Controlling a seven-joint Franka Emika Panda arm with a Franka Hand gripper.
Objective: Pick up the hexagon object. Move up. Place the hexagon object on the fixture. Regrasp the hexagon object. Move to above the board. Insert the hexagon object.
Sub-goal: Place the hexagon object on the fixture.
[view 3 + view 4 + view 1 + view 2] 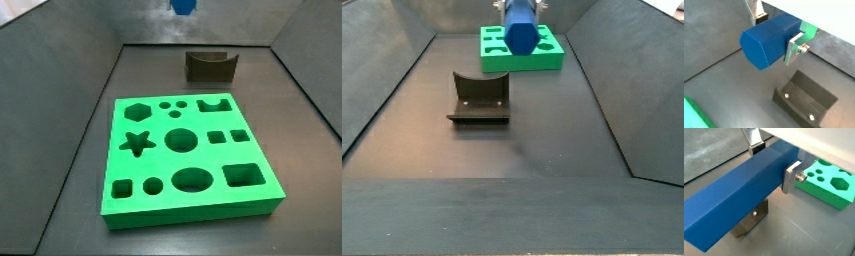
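The hexagon object point(767, 42), a long blue prism, sits between the silver fingers of my gripper point(777, 34), which is shut on it across its width. In a wrist view the hexagon object point(734, 203) runs lengthwise away from the gripper point(774, 163). It hangs high in the air, at the top edge of a side view point(183, 6) and in front of the board in a side view point(520, 35). The dark fixture point(210, 66) stands on the floor below, with nothing in its notch point(480, 98). The green board point(187, 155) lies flat, its holes unfilled.
Sloping grey walls point(74, 90) enclose the floor on all sides. The fixture point(807, 100) and a corner of the board point(694, 115) show under the held piece; the board's hexagon hole point(841, 183) is visible beside the finger.
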